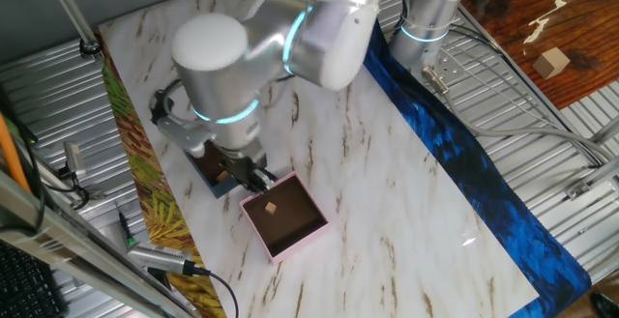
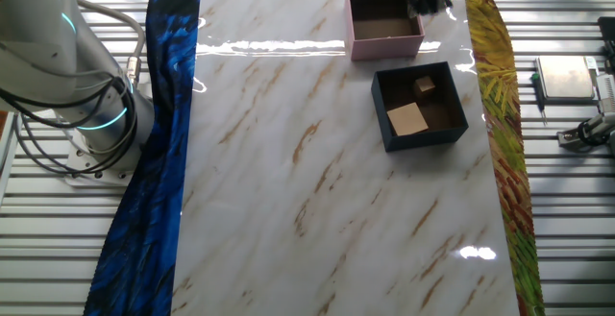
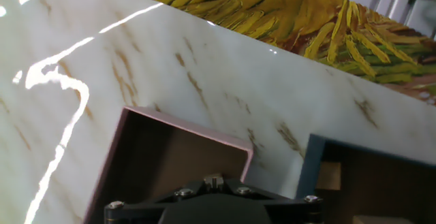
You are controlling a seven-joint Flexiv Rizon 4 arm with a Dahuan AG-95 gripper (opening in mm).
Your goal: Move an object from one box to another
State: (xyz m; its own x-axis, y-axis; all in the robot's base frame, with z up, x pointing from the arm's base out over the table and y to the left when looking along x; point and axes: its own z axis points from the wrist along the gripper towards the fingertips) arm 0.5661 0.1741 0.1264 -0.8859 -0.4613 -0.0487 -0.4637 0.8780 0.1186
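Nearest the lens in the hand view is the black, screw-studded body of the hand (image 1: 255, 180), which hides the fingertips, so I cannot tell whether the fingers are wide or narrow. Beyond it lie one corner of the pink box (image 3: 178, 130) and, just beside it, the navy box (image 3: 308, 161), both on the marble counter (image 3: 204, 60). From one fixed view, a small tan cube (image 1: 272, 207) sits inside the pink box at the corner closest to the hand, directly under the fingers; it rests on the brown floor. The other fixed view shows a second small cube (image 2: 425, 85) and a flat tan square (image 2: 407, 119) in the navy box. I judge the transfer to be past the release. The risk: as it moves off, the hand could nudge the light box.
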